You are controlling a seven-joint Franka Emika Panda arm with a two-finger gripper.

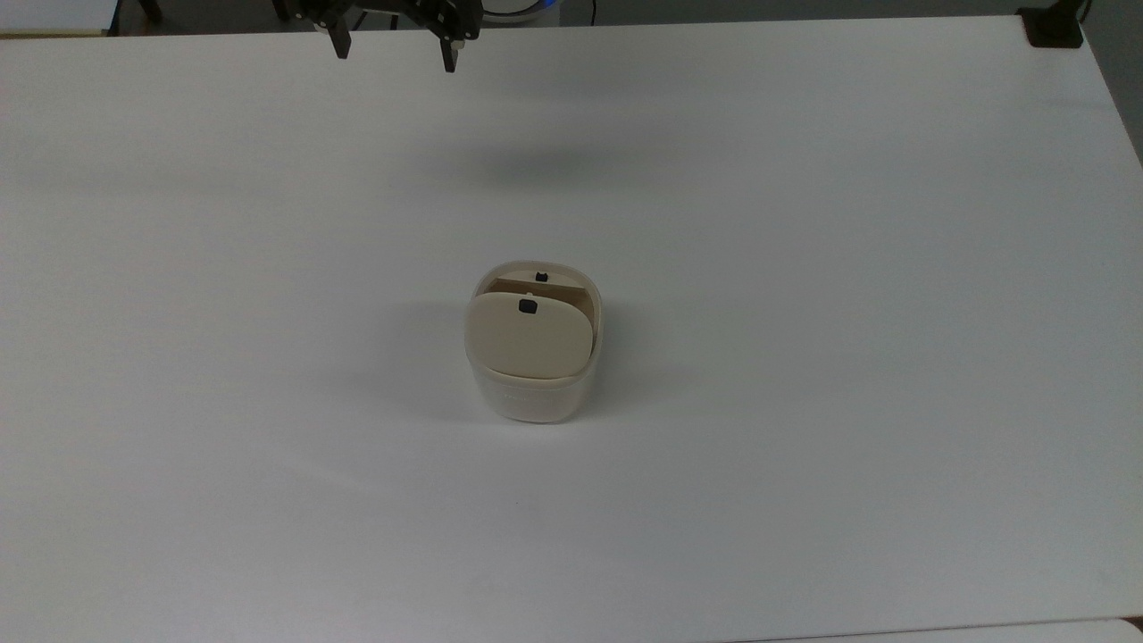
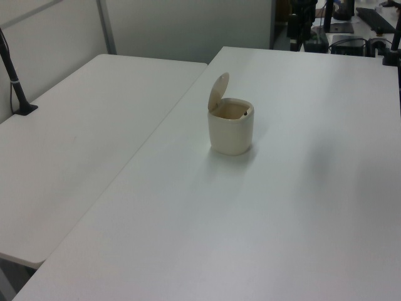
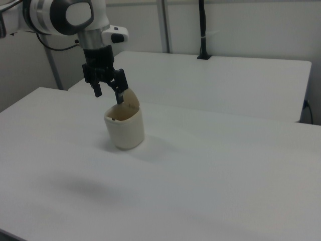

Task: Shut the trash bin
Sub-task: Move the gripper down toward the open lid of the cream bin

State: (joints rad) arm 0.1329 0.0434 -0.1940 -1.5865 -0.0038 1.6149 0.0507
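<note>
The trash bin [image 1: 536, 393] stands near the middle of the white table [image 1: 848, 268]. It is small, cream-white and rounded-square. Its beige lid [image 1: 529, 338] is hinged up and stands nearly upright, with a small black button on it, so the top is open. The left view shows the trash bin [image 2: 230, 132] with the lid [image 2: 218, 91] raised on the left view's left side. My gripper [image 1: 394, 51] hangs open at the table's far edge in the top view, well above the surface and holding nothing. In the right view my gripper [image 3: 108, 95] shows just above the trash bin [image 3: 125, 129].
A black clamp [image 1: 1054, 27] sits at the table's far right corner in the top view. A second white table [image 2: 75, 138] adjoins on the left view's left, with a black post [image 2: 15, 78] clamped to it. Gear stands beyond the far edge [image 2: 332, 31].
</note>
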